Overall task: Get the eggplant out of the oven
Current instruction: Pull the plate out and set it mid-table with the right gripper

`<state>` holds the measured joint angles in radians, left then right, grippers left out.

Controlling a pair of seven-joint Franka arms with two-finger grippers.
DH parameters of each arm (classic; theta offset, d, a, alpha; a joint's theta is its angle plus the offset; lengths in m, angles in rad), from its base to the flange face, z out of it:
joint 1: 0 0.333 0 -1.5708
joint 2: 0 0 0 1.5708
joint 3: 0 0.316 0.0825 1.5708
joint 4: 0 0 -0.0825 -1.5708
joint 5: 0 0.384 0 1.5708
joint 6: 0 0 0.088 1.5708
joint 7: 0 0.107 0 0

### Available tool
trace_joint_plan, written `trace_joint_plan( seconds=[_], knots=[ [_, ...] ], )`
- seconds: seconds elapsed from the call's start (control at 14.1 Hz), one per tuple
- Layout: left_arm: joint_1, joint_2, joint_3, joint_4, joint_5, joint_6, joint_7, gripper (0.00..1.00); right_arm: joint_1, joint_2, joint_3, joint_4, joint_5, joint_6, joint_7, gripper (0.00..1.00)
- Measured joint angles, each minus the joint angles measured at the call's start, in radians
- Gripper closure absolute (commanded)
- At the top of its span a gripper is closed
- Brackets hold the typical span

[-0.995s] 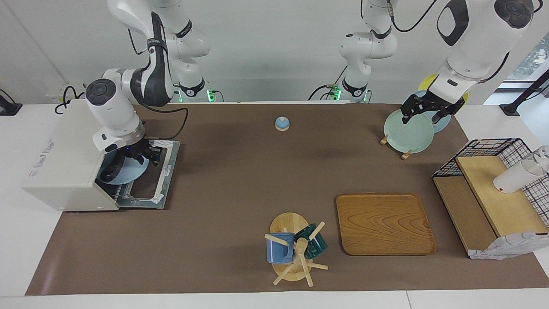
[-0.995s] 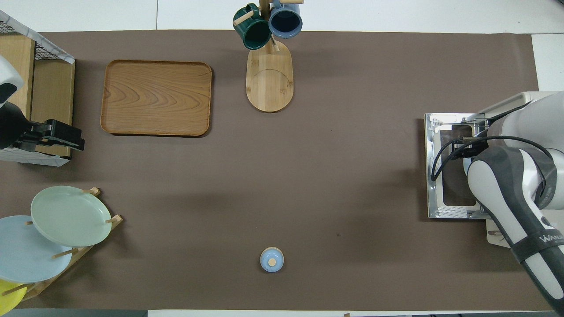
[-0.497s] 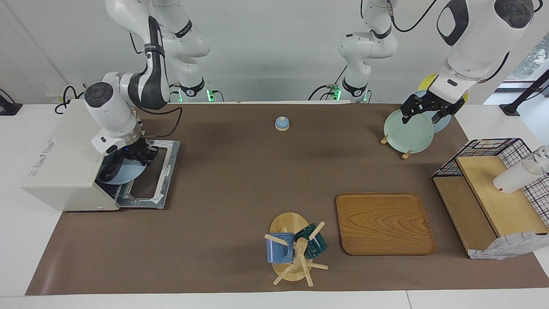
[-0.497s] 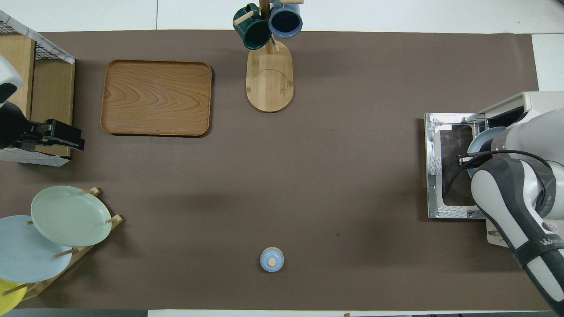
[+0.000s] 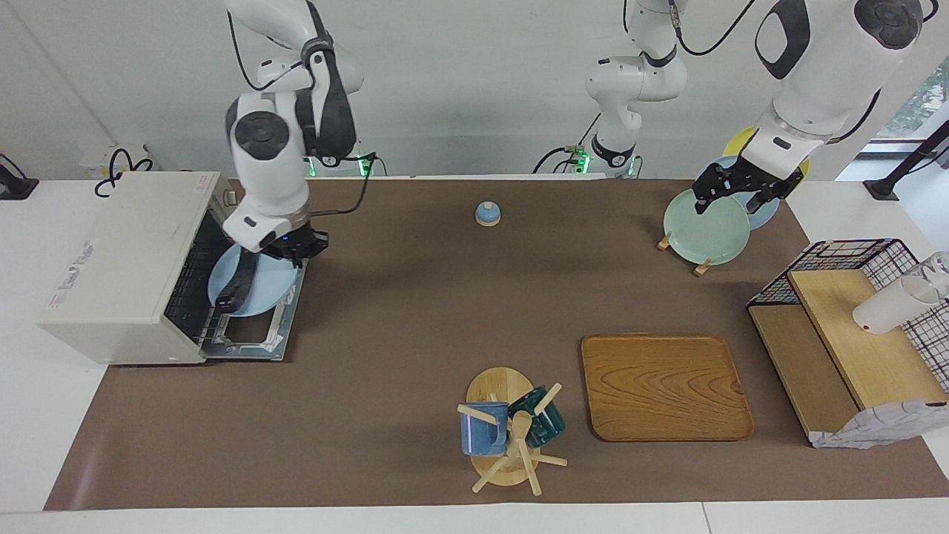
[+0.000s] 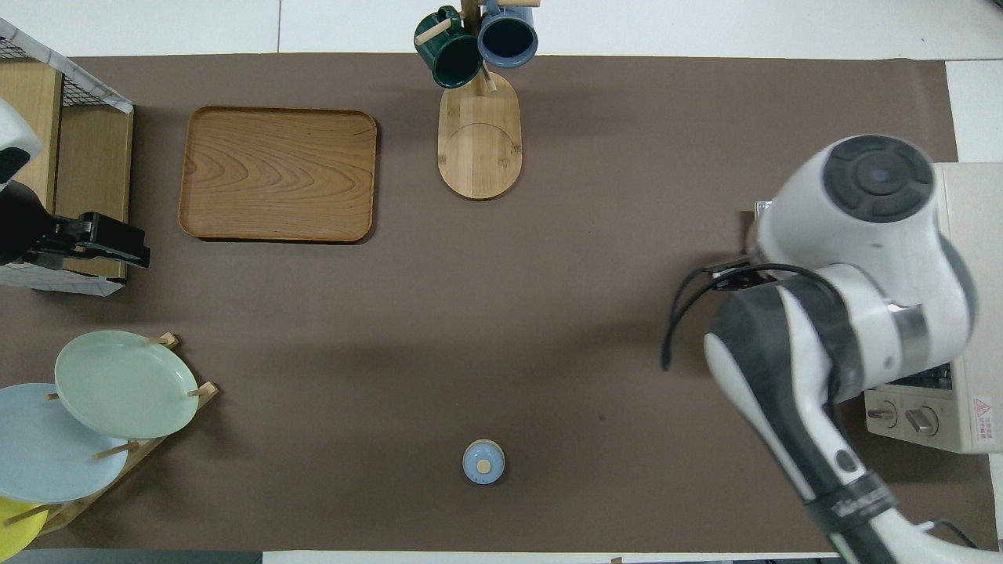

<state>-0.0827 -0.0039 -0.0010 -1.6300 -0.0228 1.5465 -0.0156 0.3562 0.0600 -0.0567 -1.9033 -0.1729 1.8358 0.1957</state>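
Facing view carries the change on the brown-covered counter [image 5: 415,311]. At the right arm's end stands the boxy off-white toaster oven [image 5: 118,252], its metal-framed glass door [image 5: 278,337] dropped flat. A second ago the right arm was bent low with its wrist pushed into the oven mouth. Now it has drawn back and risen, forearm nearly upright above the door. The round pale blue plate [image 5: 270,289] has come out with it. Before, it sat mostly inside the cavity; now most of it lies over the open door, with only its edge at the oven mouth.

The long, glossy dark purple eggplant [image 5: 239,285] lies on that plate, at the oven-side part of it. It is almost clear of the oven, so the task looks close to done; probably the plate must still be carried out over the counter and set down.

The right tool [image 5: 295,246] points down at the plate rim nearer the robots. Whether it grips the rim or has let go cannot be told. In the overhead view the arm hides door, plate and eggplant.

The left tool [image 5: 741,191] waits in the air by the wooden plate rack [image 5: 682,252]; it is open.
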Motion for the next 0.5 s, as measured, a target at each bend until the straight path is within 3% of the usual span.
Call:
trace_joint_plan(
  seconds=[0.28,0.5],
  knots=[
    [0.0,0.0,0.0,0.0,0.0,0.0,0.0,0.0,0.214,0.141,0.011,0.211,0.018,-0.062,0.295,1.0],
    [0.0,0.0,0.0,0.0,0.0,0.0,0.0,0.0,0.317,0.366,0.016,0.468,0.043,-0.104,0.484,1.0]
  ],
)
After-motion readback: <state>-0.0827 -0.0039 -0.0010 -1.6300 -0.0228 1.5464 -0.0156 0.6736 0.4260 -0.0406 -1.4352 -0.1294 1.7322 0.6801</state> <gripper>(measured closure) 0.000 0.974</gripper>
